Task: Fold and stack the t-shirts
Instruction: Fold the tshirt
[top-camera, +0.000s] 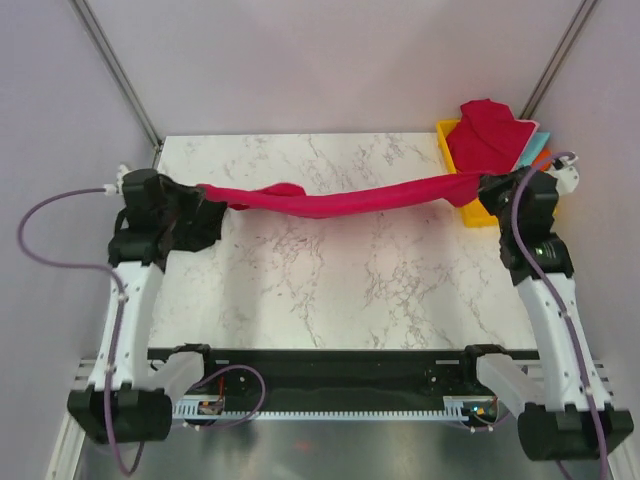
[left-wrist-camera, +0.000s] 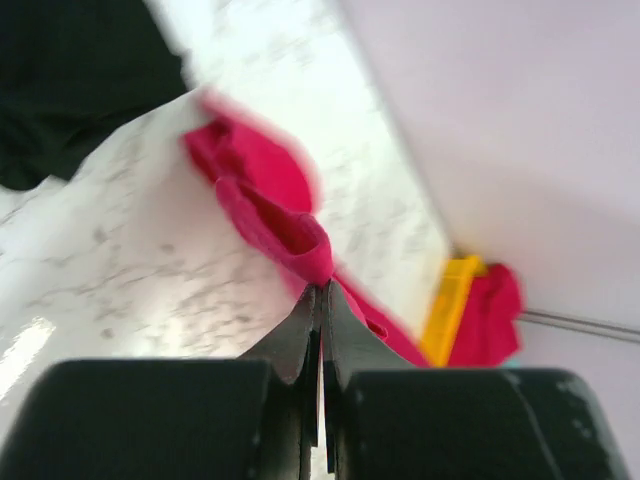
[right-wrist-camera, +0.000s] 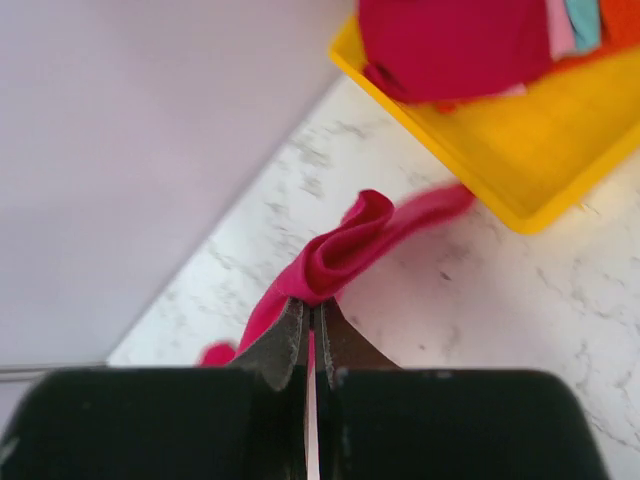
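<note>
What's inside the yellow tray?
A crimson t-shirt lies on top in the yellow tray. Edges of pink cloth, teal cloth and orange cloth peek out beside it. Anything underneath is covered.

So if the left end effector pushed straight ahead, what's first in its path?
The crimson t-shirt the left end effector is pinching, bunched right ahead. Beyond that, likely the yellow tray; depth unclear.

The stretched t-shirt (top-camera: 340, 198) is crimson — as is the top shirt (top-camera: 487, 132) in the yellow tray (top-camera: 482, 215) at far right, with teal and orange edges beneath. The table (top-camera: 330, 290) is white marble with grey veining.
</note>
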